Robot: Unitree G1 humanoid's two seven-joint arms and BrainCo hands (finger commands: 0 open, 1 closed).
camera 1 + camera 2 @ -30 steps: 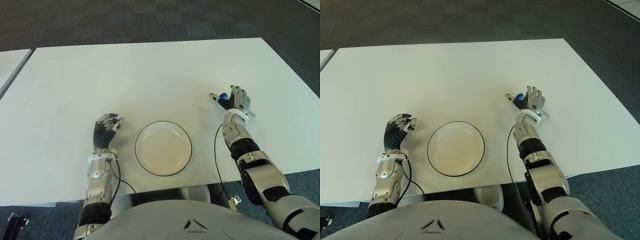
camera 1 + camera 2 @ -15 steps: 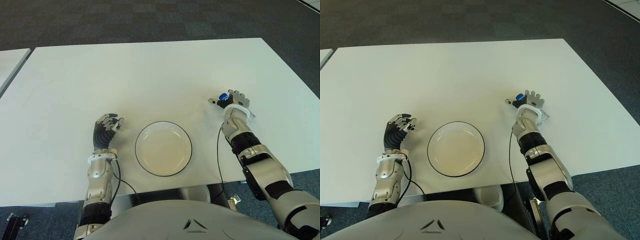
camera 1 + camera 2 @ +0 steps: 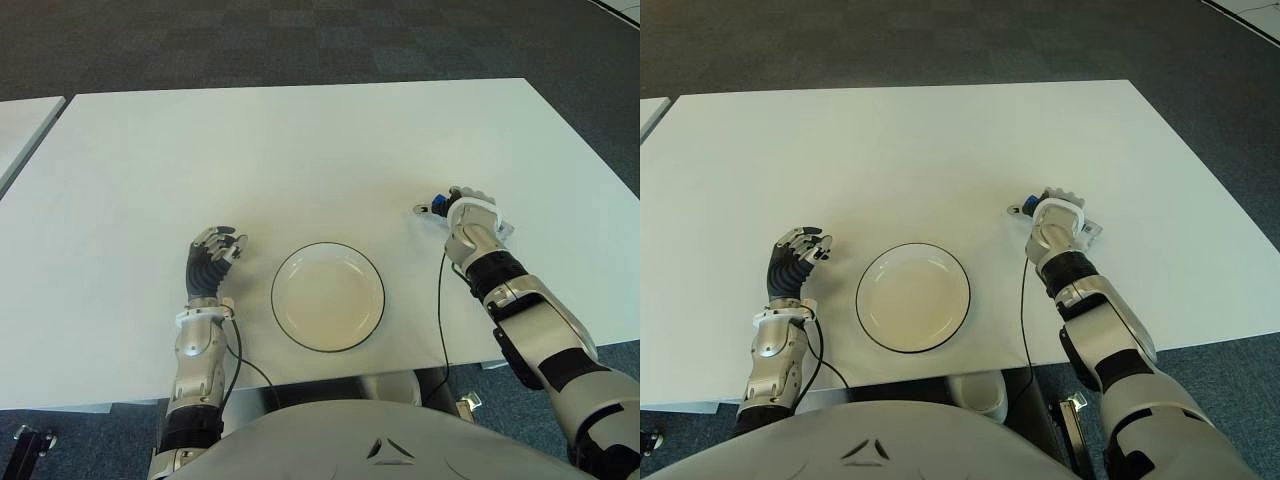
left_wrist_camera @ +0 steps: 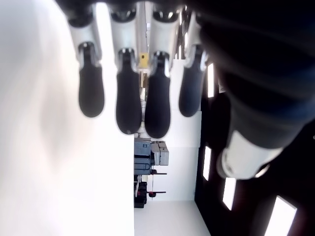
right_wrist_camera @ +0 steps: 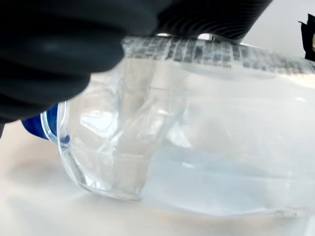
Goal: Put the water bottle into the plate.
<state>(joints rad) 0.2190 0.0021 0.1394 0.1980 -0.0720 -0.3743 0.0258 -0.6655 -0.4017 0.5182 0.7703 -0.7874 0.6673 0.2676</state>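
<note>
The water bottle (image 5: pixel 197 142) is clear with a blue cap (image 3: pixel 438 206) and lies on its side on the white table (image 3: pixel 300 150), to the right of the plate. My right hand (image 3: pixel 463 207) is down on top of it, the dark fingers still open over its body and neck. Most of the bottle is hidden under the hand in the eye views. The white plate (image 3: pixel 327 297) with a dark rim sits near the table's front edge, holding nothing. My left hand (image 3: pixel 212 258) shows left of the plate, fingers relaxed and holding nothing.
A black cable (image 3: pixel 440 300) runs from my right wrist down over the table's front edge. A second white table's corner (image 3: pixel 20 125) shows at far left. Dark carpet surrounds the table.
My right hand, raised with fingers spread behind the bottle a second ago, has tipped forward and down over it, still open. The left hand and plate have not moved.
</note>
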